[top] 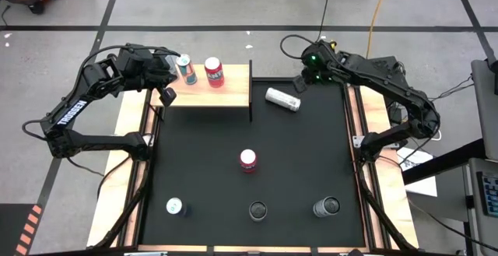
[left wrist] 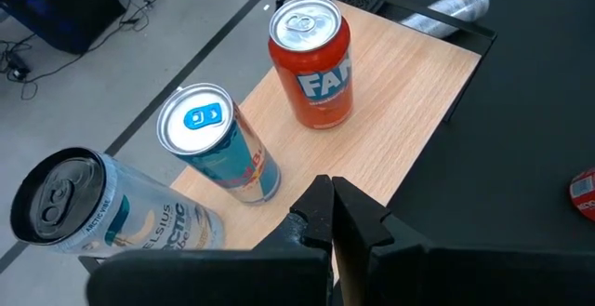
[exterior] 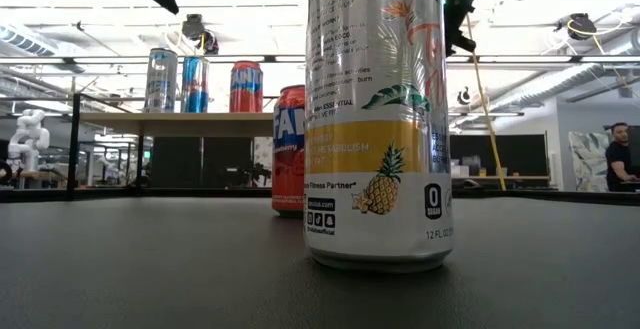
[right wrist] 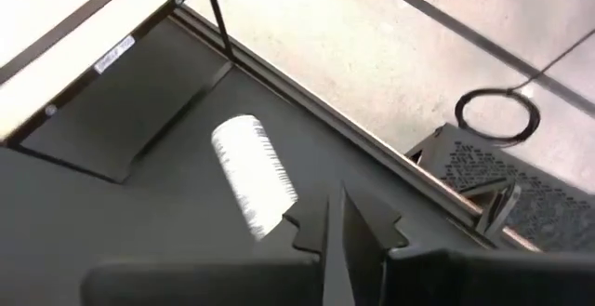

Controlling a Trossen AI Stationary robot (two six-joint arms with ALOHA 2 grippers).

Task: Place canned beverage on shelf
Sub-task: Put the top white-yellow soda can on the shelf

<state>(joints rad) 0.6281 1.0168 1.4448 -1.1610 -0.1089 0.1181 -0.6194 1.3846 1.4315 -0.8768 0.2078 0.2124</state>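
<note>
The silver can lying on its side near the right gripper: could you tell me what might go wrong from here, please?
1. The silver can lies on its side on the black mat, so a nudge from the shut right gripper could roll it away.
2. The shelf already holds three cans; the left gripper, shut beside the teal can, might topple it.

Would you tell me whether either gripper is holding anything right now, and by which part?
Nothing is held: the left gripper and the right gripper are both shut on nothing.
</note>
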